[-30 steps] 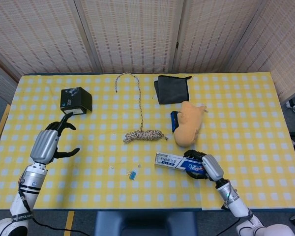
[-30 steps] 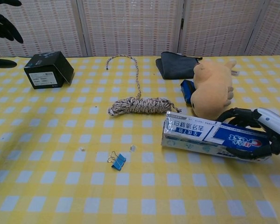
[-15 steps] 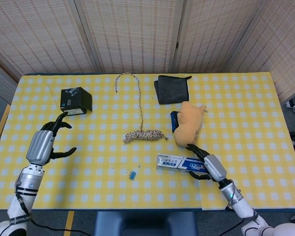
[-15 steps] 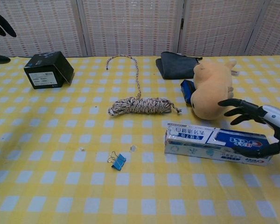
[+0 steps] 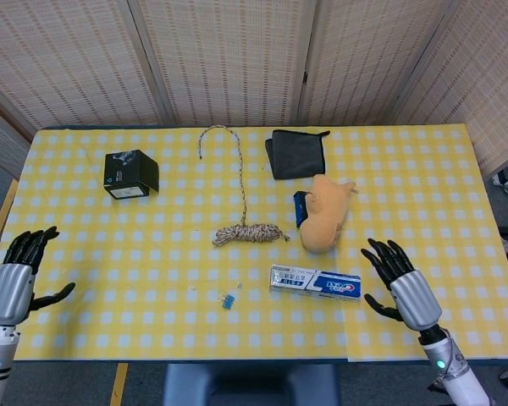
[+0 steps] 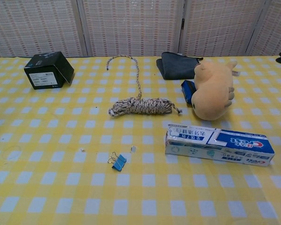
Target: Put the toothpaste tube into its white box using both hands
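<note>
the right robot hand [image 5: 400,283] hangs released near the front edge of the desk [image 5: 423,186], fingers spread and grasping nothing, just right of the toothpaste box [image 5: 314,282] and apart from it; the left robot hand [image 5: 17,275] hovers off the front left corner, likewise released and empty. the toothpaste box lies flat on its long side at the front right of the desk, a slim white and blue carton with glossy printed card; no tube shows outside it and i cannot tell whether its end flaps are shut. it looks light and stiff along its length but easy to crush across the broad faces, and the coated card is likely slick, so a hold across the narrow sides near one end, leaving the other end free, seems best. left of it sits a small blue binder clip [image 6: 117,162] with metal handles, hard and springy, beside a few pale crumbs. behind the box lies a soft tan plush toy [image 5: 324,216], leaning against a small blue object [image 6: 188,90]. further left is a coiled speckled rope [image 5: 247,232], limp and rough, its tail running toward the back. at the back left stands a black cardboard cube box [image 5: 130,172], and at the back centre a folded dark grey cloth [image 5: 295,152], soft and matte, on the yellow checked cover.
</note>
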You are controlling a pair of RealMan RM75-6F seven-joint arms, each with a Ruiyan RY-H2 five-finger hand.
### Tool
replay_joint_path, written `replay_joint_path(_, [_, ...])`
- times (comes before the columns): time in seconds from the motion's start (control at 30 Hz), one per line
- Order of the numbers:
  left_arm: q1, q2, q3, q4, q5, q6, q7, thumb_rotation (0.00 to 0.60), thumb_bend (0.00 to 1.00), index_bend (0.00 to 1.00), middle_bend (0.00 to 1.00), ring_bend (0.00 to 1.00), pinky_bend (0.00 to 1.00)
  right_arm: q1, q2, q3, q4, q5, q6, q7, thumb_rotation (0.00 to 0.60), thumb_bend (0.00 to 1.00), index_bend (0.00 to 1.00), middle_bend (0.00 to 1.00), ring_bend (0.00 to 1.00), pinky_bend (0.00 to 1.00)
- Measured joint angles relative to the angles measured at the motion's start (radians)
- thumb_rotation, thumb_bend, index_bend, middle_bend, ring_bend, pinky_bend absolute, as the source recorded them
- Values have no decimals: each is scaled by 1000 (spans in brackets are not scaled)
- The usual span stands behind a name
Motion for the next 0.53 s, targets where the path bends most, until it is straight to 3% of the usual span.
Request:
replay_joint_path(0.13, [62,-30,41,88,32,42,32,600,194,59,93,15,7,-80,120,-2,-206,38,38,-250,600,325,0,0,0,0])
replay_joint_path(0.23, [82,-40,51,96,23,41,106,600,187,31,18,0,0,-142,184,-3,-282,54,63,-327,600,325,0,0,0,0])
replay_joint_path(0.33, [98,-31,59,67,12,33,176,600,178,20,0,0,0,-161,197,-4,-290,59,76,-310,600,324,0,0,0,0])
replay_joint_path(0.53, [117,-5,69,19,17,23,196,600,171,19,0,0,0,-184,238,1,-295,60,63,-248,600,325,0,0,0,0])
